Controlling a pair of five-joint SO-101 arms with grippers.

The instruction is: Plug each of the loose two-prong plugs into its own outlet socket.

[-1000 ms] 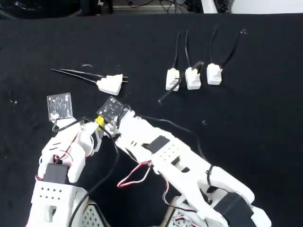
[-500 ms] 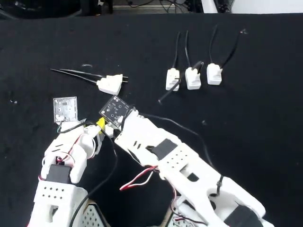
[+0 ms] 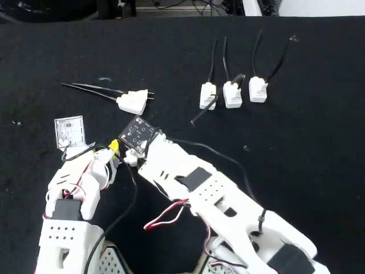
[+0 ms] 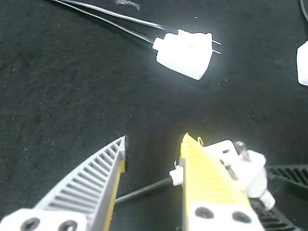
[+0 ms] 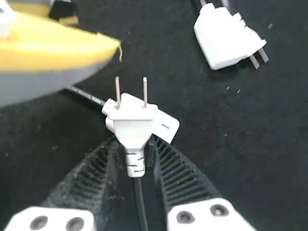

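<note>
My right gripper (image 5: 134,144) is shut on a white two-prong plug (image 5: 131,120), prongs pointing away from the wrist; in the high view this plug (image 3: 132,159) sits at the tip of the right gripper (image 3: 136,155). My left gripper (image 4: 155,142) is open right beside it, its yellow finger (image 4: 204,175) almost touching the held plug (image 4: 243,161), whose black cord (image 4: 144,191) runs back between the right fingers. A second loose plug (image 3: 132,103) lies flat a little beyond both grippers. Three white outlet sockets (image 3: 232,94) lie in a row at the far right.
The black mat (image 3: 308,148) covers the table. Thin black wires (image 3: 88,88) trail left from the loose plug, and a short cord (image 3: 205,111) lies by the left socket. The arms' own wiring (image 3: 165,214) loops near the front edge.
The left gripper has shifted slightly left and away from the right gripper's tip. The right gripper keeps hold of its plug and has barely moved.
</note>
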